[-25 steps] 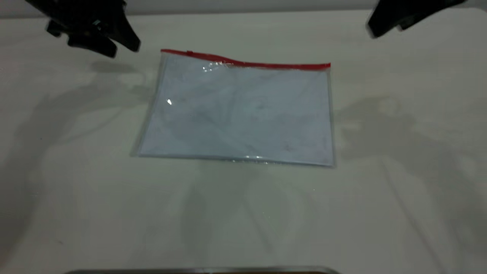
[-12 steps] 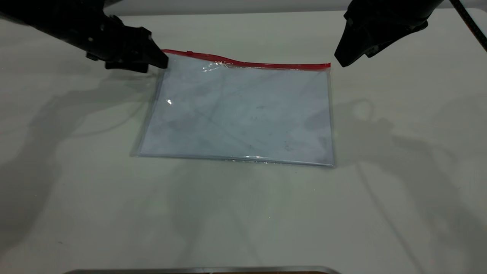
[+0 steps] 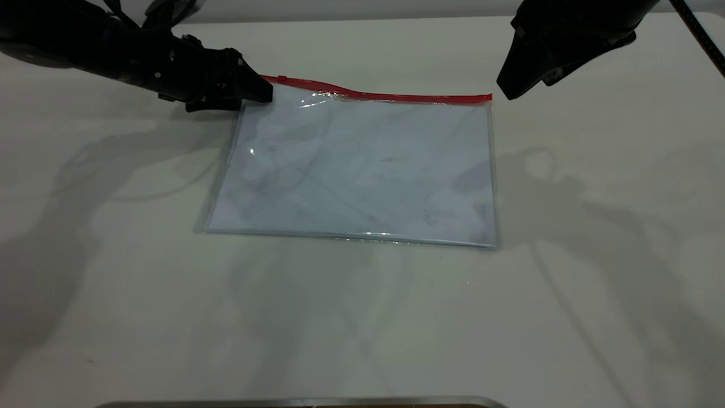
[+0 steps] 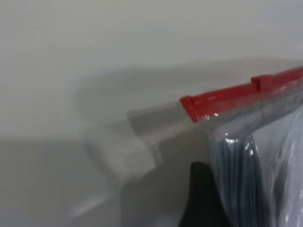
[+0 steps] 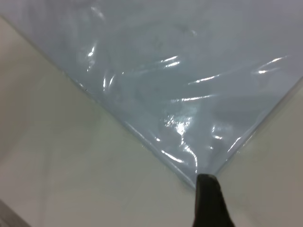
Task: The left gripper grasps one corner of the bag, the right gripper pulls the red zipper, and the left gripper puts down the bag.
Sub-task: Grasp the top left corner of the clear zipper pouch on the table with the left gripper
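The bag point(image 3: 357, 170), a clear bluish pouch, lies flat on the table. The red zipper point(image 3: 396, 97) runs along its far edge. My left gripper point(image 3: 263, 93) is low at the bag's far left corner, open, its tips over the zipper's left end. In the left wrist view the zipper's end point(image 4: 222, 98) and the small slider tab point(image 4: 262, 81) show close by, and wrinkled plastic point(image 4: 279, 165) lies against one black finger point(image 4: 199, 198). My right gripper point(image 3: 503, 93) hovers just beyond the zipper's right end, apart from it. The right wrist view shows one bag corner point(image 5: 189, 118).
The white table point(image 3: 362, 317) stretches around the bag on all sides. A metal edge point(image 3: 300, 402) runs along the near side. Both arms cast shadows left and right of the bag.
My left gripper has come down and moved right onto the bag's far left corner, covering the zipper's end. My right gripper came down beside the far right corner and then held still.
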Robot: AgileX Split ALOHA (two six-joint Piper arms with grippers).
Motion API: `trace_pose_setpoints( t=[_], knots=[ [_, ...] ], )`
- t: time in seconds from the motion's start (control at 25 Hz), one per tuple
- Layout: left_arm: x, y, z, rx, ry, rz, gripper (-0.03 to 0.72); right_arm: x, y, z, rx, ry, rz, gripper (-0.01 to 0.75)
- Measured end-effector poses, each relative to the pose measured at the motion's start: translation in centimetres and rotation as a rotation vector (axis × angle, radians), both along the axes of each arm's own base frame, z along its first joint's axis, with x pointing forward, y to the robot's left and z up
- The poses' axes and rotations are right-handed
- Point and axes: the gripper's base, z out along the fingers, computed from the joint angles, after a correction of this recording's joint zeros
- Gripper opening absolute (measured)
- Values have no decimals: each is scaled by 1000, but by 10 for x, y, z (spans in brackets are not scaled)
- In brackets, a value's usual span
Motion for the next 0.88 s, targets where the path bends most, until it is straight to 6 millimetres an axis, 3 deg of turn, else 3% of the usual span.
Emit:
trace_pose_setpoints(
  t=[0.16,0.4,0.64,0.88],
  knots=[
    [-3,-2,-8,-24,19,-10,483,2,0,0,-4,-20,-3,511],
    [-3,-5,-6,-25,-50,-100,80,2,0,1,-8,-29,8,511],
    [3,-12,21,16,-243,-414,52,21,6,4,-11,-72,62,511],
    [5,-12,52,76,-316,-819,52,39,23,-16,-38,-81,202,511]
  ],
)
